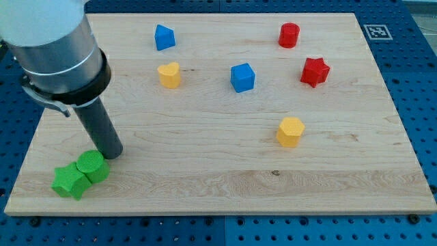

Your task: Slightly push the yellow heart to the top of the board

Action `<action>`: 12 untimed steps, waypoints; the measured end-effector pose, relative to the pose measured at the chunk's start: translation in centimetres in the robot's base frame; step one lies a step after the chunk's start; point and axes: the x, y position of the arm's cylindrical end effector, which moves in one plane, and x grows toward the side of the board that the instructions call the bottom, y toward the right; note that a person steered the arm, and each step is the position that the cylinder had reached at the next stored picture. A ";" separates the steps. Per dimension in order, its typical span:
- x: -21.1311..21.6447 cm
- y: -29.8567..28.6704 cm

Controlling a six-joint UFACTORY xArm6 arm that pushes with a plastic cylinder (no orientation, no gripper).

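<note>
The yellow heart [169, 74] lies on the wooden board [218, 184] at the upper left of centre. My tip [113, 154] rests on the board at the lower left, well below and left of the heart. It stands right next to the green cylinder [91, 166], just at its upper right. A green block [69, 181] of unclear shape touches that cylinder on its lower left.
A blue block [164, 37] sits above the heart. A blue cube [242, 77] is to the heart's right. A red cylinder [289, 35] and a red star [315, 71] are at the upper right. A yellow hexagon [290, 131] lies right of centre.
</note>
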 end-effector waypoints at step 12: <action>0.0 10.1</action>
